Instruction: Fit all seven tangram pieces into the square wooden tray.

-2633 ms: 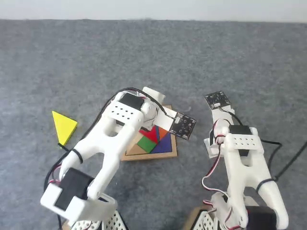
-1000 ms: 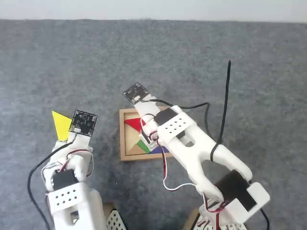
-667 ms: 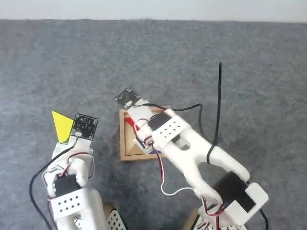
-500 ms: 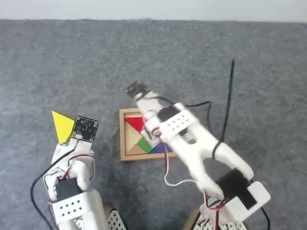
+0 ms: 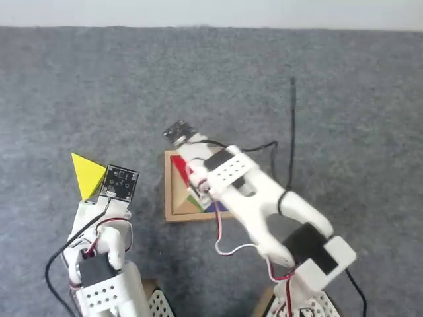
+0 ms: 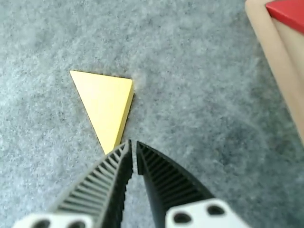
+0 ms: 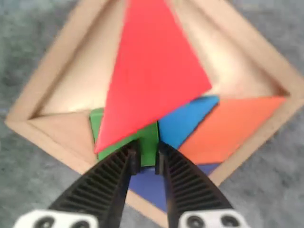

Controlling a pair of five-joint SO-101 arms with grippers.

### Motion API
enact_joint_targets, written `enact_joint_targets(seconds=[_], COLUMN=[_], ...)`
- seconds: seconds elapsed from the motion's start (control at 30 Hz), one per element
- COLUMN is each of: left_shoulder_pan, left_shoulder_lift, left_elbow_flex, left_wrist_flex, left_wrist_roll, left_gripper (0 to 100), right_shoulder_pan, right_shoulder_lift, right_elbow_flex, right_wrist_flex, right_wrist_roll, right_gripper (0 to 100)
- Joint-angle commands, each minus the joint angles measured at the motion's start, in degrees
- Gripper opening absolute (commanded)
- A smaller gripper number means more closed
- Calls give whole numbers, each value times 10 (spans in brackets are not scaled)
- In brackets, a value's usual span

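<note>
The right gripper [image 7: 145,154] is held with its ribbed fingers a narrow gap apart and nothing pinched. It sits low over the square wooden tray [image 7: 42,90], its tips at the edge of a green piece [image 7: 148,145] at lower centre of the right wrist view. Just beyond them a large red triangular piece [image 7: 152,71] lies slantwise, apparently overlapping the green piece and a light blue piece [image 7: 183,118]. An orange piece [image 7: 228,123] and a dark blue piece [image 7: 147,183] are set along the tray's lower right side, and bare wood is left on either side of the red one. The left gripper [image 6: 133,149] is pressed almost together and empty, its tips just short of the nearest corner of a yellow triangular piece [image 6: 107,102]. That piece lies flat on the grey carpeted table [image 5: 99,79], at the left of the high view and well apart from the tray. A few seconds ago the roles were reversed: the left arm was stretched over the tray and the right arm was drawn back. The yellow piece has not been moved. It is judged that the red triangle is yet to be seated and the yellow piece is lined up for fetching.
</note>
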Motion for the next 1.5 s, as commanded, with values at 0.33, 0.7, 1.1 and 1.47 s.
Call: enact_joint_targets(seconds=[0.33, 0.7, 1.1, 1.47], left_shoulder_pan=[1, 1, 1, 0], left_shoulder_lift=[-10, -10, -10, -10], left_elbow_flex=[-6, -6, -6, -6], left_wrist_flex=[-5, -4, -4, -4], left_wrist_roll=[-4, -4, -4, -4], left_gripper=[13, 13, 13, 13], right_shoulder_pan=[-70, -68, -98, -126], right_shoulder_lift=[9, 1, 139, 160], right_elbow_flex=[-64, -107, -245, -321], right_wrist_flex=[22, 60, 73, 109], right_wrist_roll=[-7, 22, 19, 22], right_gripper=[61, 61, 63, 64])
